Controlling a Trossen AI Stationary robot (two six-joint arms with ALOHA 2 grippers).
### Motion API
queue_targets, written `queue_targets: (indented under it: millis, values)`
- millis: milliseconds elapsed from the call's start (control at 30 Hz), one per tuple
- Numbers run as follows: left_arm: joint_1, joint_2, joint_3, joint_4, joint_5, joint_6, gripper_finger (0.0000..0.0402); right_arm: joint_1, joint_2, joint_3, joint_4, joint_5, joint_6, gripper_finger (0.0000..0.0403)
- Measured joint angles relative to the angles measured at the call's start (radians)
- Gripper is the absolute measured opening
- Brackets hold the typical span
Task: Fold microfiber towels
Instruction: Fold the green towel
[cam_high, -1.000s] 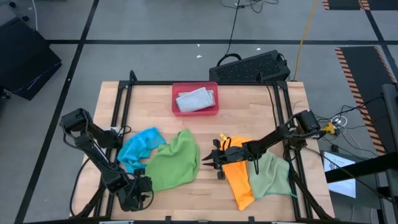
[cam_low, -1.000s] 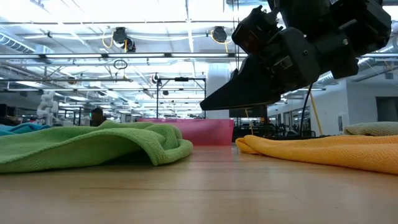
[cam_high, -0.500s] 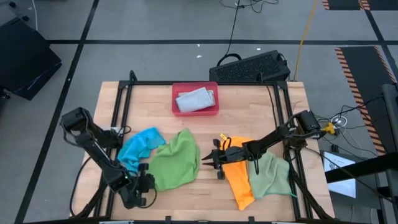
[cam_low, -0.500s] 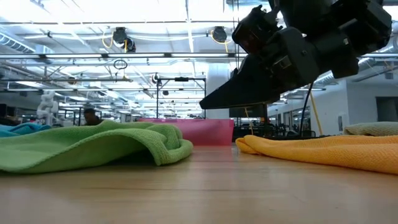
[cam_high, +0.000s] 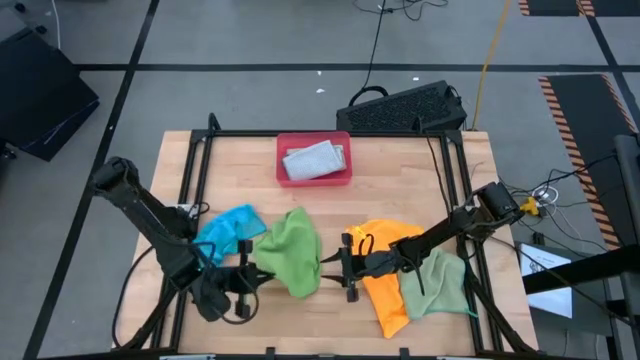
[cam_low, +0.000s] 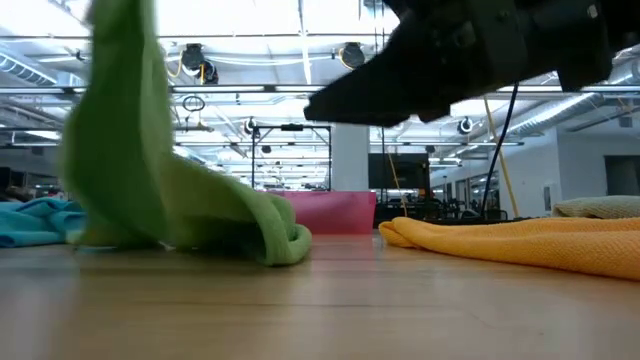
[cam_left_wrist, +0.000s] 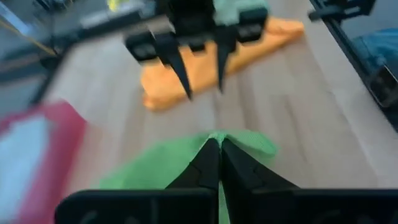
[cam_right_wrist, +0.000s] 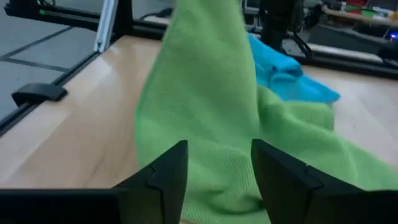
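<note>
- Left gripper (cam_high: 243, 283) at about 7 o'clock on the surface (cam_high: 400, 180), jaws pressed together and pinching a corner of the green towel (cam_high: 292, 262); in the left wrist view the cloth is pinched right at the tips.
- In the low view the green towel (cam_low: 120, 130) is hanging up in a tall sheet from that pinch, its lower part trailing on the surface. It sits near centre, slightly toward 7 o'clock.
- Right gripper (cam_high: 325, 266) is pointing toward 9 o'clock, just beside the towel's near edge, jaws spread and holding nothing; the right wrist view shows green cloth filling the gap ahead.
- Judgement: step in hand is getting a second grip so the towel can be stretched flat. Doing it well probably means the right jaws taking a single layer at a free corner, not a bunched fold, while the left is holding its height steady.
- Risk, as a guess: the left pinch looks thin and could be slipping if pulled sideways.
- Blue towel (cam_high: 228, 231) is lying bunched at about 8 o'clock, touching the green one. Orange towel (cam_high: 385, 275) and a pale green towel (cam_high: 438, 283) are overlapping at 4 to 5 o'clock, partly under the right arm.
- Grey towel (cam_high: 313, 159) is lying folded in the pink tray (cam_high: 282, 177) at 12 o'clock.
- Hard to make out: which towel corners are free, as the lifted cloth is blurring; the left wrist view is smeared; the left gripper is not showing in the low view.
</note>
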Motion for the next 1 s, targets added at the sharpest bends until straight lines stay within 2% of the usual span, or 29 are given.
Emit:
queue_targets:
  millis: [133, 267, 433, 567, 700, 800, 900, 1000]
  values:
    - [0.06, -0.001, 0.037, 0.001, -0.011, 0.115, 0.0006, 0.005, 0.007, 0.019, 0.002, -0.001, 0.017, 0.0176]
    - [0.124, -0.001, 0.045, 0.04, -0.032, 0.148, 0.0006, 0.04, 0.06, 0.054, 0.028, 0.0, 0.037, 0.0177]
    - [0.189, -0.001, 0.044, 0.092, -0.031, 0.133, 0.0009, 0.071, 0.139, 0.144, 0.036, 0.144, 0.05, 0.0177]
    - [0.211, 0.003, 0.044, 0.14, -0.021, 0.137, 0.0006, 0.083, 0.153, 0.214, -0.005, 0.278, 0.066, 0.0177]
    - [0.21, 0.022, 0.044, 0.174, -0.02, 0.113, 0.0008, 0.1, 0.153, 0.281, -0.082, 0.342, 0.057, 0.019]
    - [0.205, 0.052, 0.044, 0.208, -0.019, 0.115, 0.0011, 0.099, 0.151, 0.306, -0.139, 0.389, 0.143, 0.021]
    - [0.205, 0.078, 0.044, 0.252, -0.018, 0.169, 0.0005, 0.097, 0.154, 0.307, -0.234, 0.38, 0.226, 0.0232]
    - [0.212, 0.083, 0.043, 0.281, -0.018, 0.213, 0.0008, 0.099, 0.153, 0.307, -0.33, 0.285, 0.301, 0.0243]
